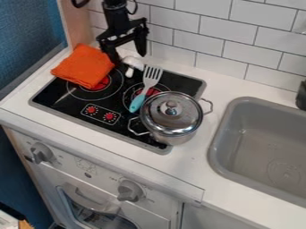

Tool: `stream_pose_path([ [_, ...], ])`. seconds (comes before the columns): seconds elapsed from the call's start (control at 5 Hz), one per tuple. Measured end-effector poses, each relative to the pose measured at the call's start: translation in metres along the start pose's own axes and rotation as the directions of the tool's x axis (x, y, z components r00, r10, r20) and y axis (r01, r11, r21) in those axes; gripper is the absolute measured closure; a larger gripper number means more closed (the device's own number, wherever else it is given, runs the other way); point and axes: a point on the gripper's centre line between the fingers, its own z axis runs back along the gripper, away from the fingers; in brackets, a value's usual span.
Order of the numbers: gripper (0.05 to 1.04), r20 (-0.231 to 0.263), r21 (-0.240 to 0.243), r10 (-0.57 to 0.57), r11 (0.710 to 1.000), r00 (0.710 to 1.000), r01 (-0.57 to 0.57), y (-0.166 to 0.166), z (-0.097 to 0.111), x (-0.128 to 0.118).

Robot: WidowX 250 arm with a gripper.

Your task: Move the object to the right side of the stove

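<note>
My gripper [127, 57] hangs over the back edge of the stove [67, 111], fingers open and apart. A white mushroom-shaped object [133, 63] lies just below and between the fingertips, at the back of the stove. The left finger is close beside an orange cloth [85, 65] folded on the back left of the cooktop; whether they touch, I cannot tell. A spatula [151, 76] with a turquoise handle lies across the middle burner, its slotted head toward the back. On the stove's right side stands a lidded metal pot [172, 117].
A grey sink basin [263, 143] is set into the counter [197, 154] at the right. White wall tiles [221, 33] rise behind the stove, and a wooden side panel [75, 24] stands at the back left. A dark item [301, 95] is at the right edge.
</note>
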Motion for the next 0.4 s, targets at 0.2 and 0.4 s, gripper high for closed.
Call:
stream_pose_path([
  [0.2, 0.110, -0.034, 0.012, -0.010, 1.000, 0.999, 0.010, -0.0065, -0.0102, -0.0040],
  [0.4, 0.349, -0.030, 0.053, 0.005, 0.999, 1.000, -0.004, -0.0063, -0.0126, -0.0022],
])
